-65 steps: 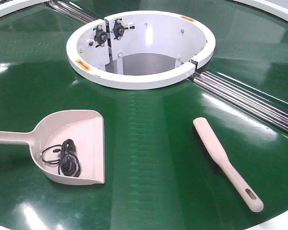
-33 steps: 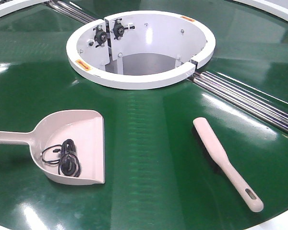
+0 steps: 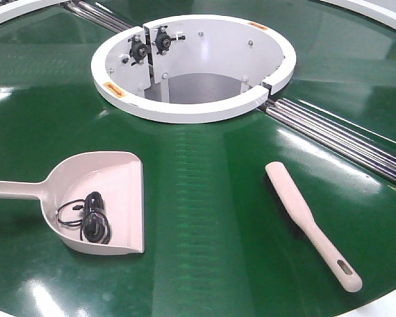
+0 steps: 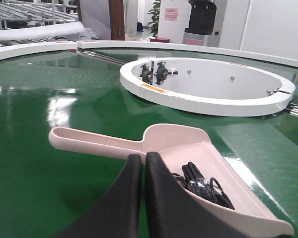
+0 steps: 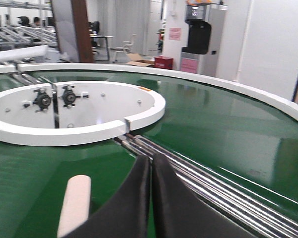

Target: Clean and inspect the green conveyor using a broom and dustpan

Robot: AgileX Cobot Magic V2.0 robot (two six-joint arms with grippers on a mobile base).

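Observation:
The glossy green conveyor fills the front view around its white round hub. The pale dustpan lies at the left with its long handle pointing left; a coiled black cable rests inside it. The slim broom lies at the right, slotted end nearest. In the left wrist view my left gripper is shut and empty, well back from and above the dustpan. In the right wrist view my right gripper is shut and empty, with the broom to its left.
Chrome roller strips run from the hub toward the right edge, and another set runs to the far left. The white outer rim bounds the belt. Neither arm shows in the front view.

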